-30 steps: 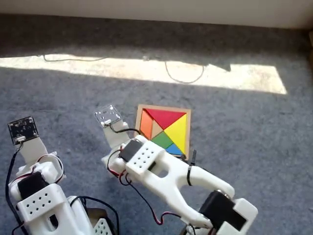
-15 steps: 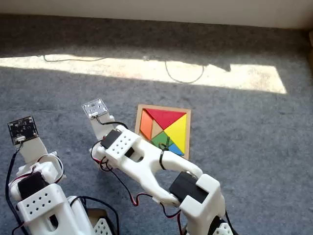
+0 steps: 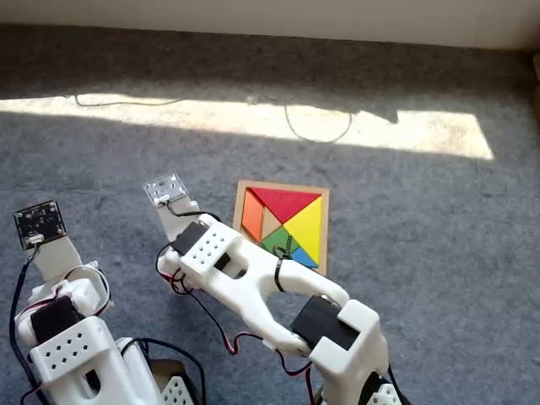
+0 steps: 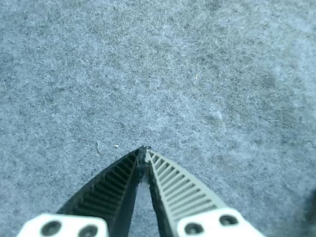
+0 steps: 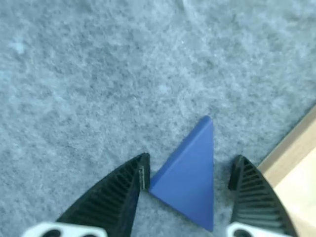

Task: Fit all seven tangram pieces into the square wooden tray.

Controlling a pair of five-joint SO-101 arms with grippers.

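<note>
The square wooden tray (image 3: pixel 239 196) lies on the grey carpet. It holds an orange piece (image 3: pixel 251 218), a red triangle (image 3: pixel 283 202), a yellow triangle (image 3: pixel 309 226), a green piece (image 3: pixel 277 241) and a blue piece (image 3: pixel 302 257), with a bare wood-coloured patch (image 3: pixel 270 224) among them. A loose blue triangle (image 5: pixel 190 175) lies flat on the carpet just off the tray's corner (image 5: pixel 296 163). My right gripper (image 5: pixel 190 159) is open around this triangle, one finger on each side. The right arm (image 3: pixel 245 283) crosses the tray's near edge. My left gripper (image 4: pixel 143 149) is shut over bare carpet, holding nothing.
A thin cable (image 3: pixel 316 135) lies across a sunlit strip of carpet (image 3: pixel 253 118) beyond the tray. The left arm (image 3: pixel 59 321) sits at the near left corner. Open carpet stretches to the right of the tray.
The right arm swung left, off the tray's near side to the carpet beside the tray, then held almost still. The left arm has not moved.
</note>
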